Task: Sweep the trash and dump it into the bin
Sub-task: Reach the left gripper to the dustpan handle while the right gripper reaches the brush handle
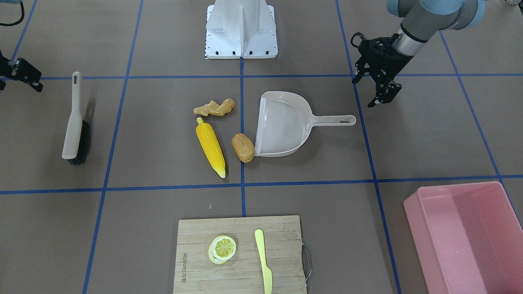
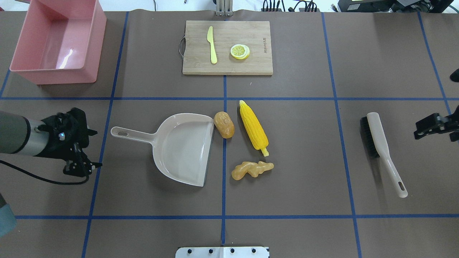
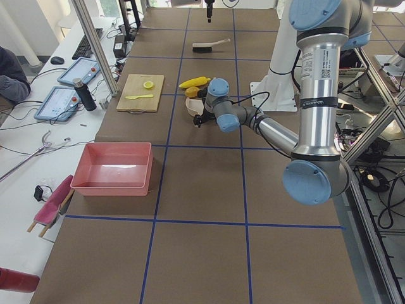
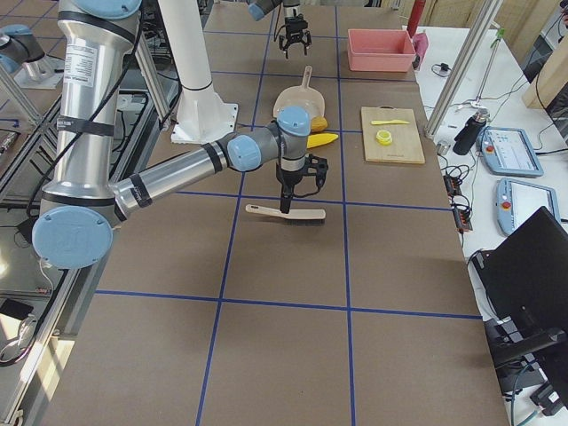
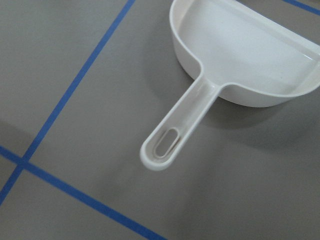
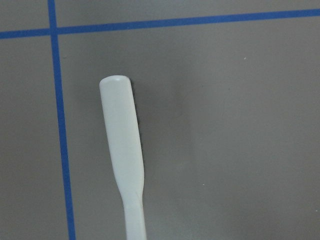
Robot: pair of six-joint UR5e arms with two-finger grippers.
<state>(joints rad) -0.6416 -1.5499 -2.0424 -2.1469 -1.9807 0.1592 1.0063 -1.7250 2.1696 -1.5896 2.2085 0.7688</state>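
The corn cob (image 2: 253, 124), the potato (image 2: 224, 124) and the ginger root (image 2: 252, 169) lie mid-table, to the right of the beige dustpan's (image 2: 179, 147) open mouth. The potato touches the dustpan's lip. The pink bin (image 2: 53, 75) stands empty at the far left corner. My left gripper (image 2: 80, 167) is open and empty, hovering just left of the dustpan handle (image 5: 175, 135). My right gripper (image 2: 419, 133) is open and empty at the right edge, beside the hand brush (image 2: 380, 147); the brush handle shows in the right wrist view (image 6: 122, 145).
A wooden cutting board (image 2: 258, 36) at the far middle carries a lemon slice (image 2: 240, 51) and a pale yellow plastic knife (image 2: 212, 44). The robot's white base (image 1: 241, 28) is at the near edge. Blue tape lines grid the brown table.
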